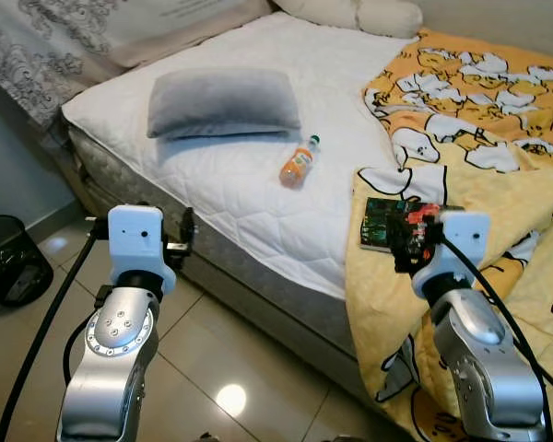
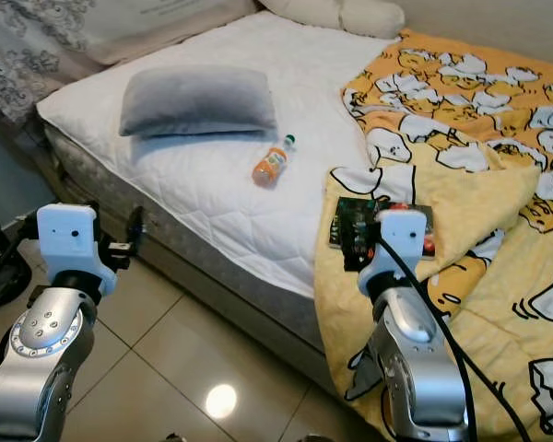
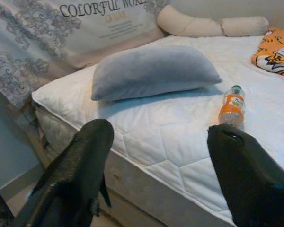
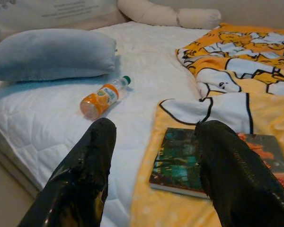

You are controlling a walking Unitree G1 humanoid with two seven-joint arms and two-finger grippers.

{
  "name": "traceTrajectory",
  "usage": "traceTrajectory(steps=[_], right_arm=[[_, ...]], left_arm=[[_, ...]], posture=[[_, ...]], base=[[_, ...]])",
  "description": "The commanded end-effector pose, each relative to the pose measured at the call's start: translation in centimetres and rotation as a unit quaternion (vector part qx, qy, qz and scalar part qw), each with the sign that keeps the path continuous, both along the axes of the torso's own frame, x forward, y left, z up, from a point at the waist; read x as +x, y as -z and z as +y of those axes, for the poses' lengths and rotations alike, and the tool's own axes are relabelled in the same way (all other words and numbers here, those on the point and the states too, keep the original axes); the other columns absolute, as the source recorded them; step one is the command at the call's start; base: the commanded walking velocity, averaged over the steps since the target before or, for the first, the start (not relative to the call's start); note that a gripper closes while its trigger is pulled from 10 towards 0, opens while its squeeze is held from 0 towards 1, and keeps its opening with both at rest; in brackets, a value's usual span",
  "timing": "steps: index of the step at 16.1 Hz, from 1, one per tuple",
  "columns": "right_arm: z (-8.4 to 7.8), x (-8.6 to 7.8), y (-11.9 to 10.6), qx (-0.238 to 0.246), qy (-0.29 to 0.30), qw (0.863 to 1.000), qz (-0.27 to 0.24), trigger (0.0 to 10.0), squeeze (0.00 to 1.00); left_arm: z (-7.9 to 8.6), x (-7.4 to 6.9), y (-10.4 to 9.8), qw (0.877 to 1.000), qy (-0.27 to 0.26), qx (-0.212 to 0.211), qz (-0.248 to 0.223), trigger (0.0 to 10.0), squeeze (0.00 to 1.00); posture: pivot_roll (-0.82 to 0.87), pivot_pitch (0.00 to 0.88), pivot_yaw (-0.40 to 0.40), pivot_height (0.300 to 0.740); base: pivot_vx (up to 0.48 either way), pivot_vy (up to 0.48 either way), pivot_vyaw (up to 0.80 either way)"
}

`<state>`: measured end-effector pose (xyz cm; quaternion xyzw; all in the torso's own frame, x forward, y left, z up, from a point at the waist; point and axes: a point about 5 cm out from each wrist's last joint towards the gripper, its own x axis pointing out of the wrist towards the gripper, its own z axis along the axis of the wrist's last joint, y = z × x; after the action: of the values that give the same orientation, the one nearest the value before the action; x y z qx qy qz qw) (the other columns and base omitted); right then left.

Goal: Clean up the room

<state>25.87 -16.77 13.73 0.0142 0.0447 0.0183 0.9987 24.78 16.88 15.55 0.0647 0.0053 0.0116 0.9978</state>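
Note:
An orange drink bottle (image 1: 299,163) with a green cap lies on its side on the white mattress (image 1: 258,203), just in front of a grey pillow (image 1: 223,101). A dark-covered book (image 4: 213,161) rests on the yellow cartoon blanket (image 1: 479,110) near the bed's edge, partly hidden by my right arm in the eye views. My right gripper (image 4: 158,126) is open, well above the blanket just short of the book. My left gripper (image 3: 162,130) is open beside the bed's side, pointing toward the pillow and the bottle (image 3: 232,105), with nothing between its fingers.
A black mesh wastebasket (image 1: 9,262) stands on the tiled floor (image 1: 230,368) at my left. Cream bolster pillows (image 1: 364,14) and a patterned cover (image 3: 61,33) lie at the head of the bed. The blanket hangs over the bed's edge to the floor on the right.

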Motion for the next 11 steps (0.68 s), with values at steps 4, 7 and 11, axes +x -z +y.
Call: traceTrajectory(steps=[4,7,11], right_arm=[[0.3,0.5,-0.1,0.015,0.012,1.000,0.008,10.0,0.00],[0.5,0.7,-0.4,0.012,0.010,1.000,0.003,10.0,0.00],[0.5,0.9,-0.4,0.006,0.015,1.000,0.004,10.0,0.00]], left_arm=[[0.4,0.9,-0.6,1.000,0.000,0.005,-0.007,10.0,1.00],[0.6,1.3,-0.9,1.000,-0.002,0.004,-0.011,10.0,1.00],[0.9,1.6,-1.1,1.000,0.002,0.006,-0.013,10.0,1.00]], posture=[[-0.02,0.047,0.015,0.740],[-0.02,0.044,0.017,0.740],[-0.02,0.044,0.018,0.740]], base=[[0.285,0.000,0.00],[0.290,0.000,-0.80],[0.290,0.000,-0.80]])
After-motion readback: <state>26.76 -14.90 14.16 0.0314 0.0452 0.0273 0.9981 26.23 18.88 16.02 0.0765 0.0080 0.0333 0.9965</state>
